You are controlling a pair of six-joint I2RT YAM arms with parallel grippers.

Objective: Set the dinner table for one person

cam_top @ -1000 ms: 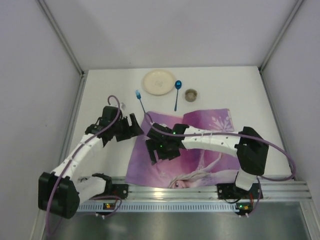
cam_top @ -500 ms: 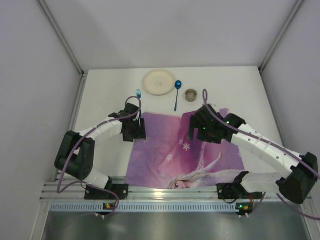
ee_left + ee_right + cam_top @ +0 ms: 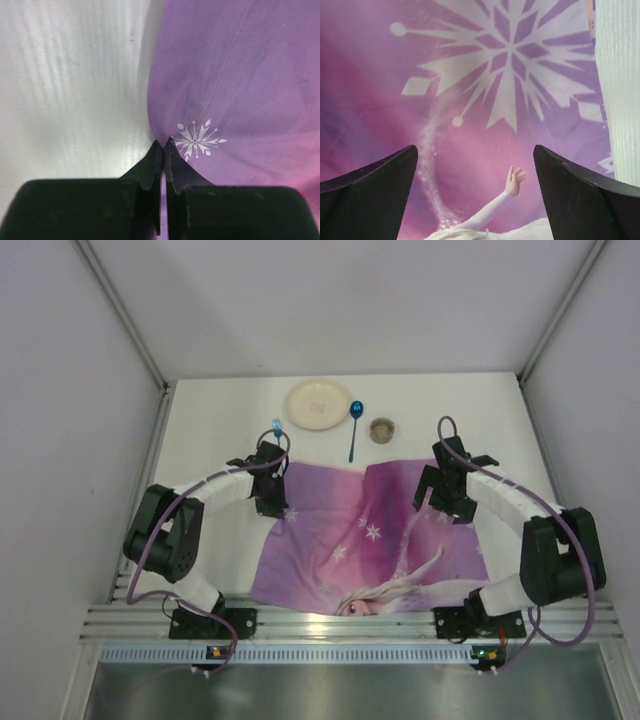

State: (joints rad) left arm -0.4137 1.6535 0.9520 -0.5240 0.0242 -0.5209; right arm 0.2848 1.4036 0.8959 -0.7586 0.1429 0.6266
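Right arm swung outward; left gripper (image 3: 163,145) pinches the placemat's (image 3: 350,540) ten o'clock edge, right gripper (image 3: 475,152) spread at two o'clock. One-sided pulling may bunch it.

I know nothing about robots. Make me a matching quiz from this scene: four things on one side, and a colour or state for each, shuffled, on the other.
1. plate
2. spoon
3. left gripper
4. right gripper

A. open wide
B. cream
C. shut on the placemat edge
D. blue

Pairs: 1-B, 2-D, 3-C, 4-A.
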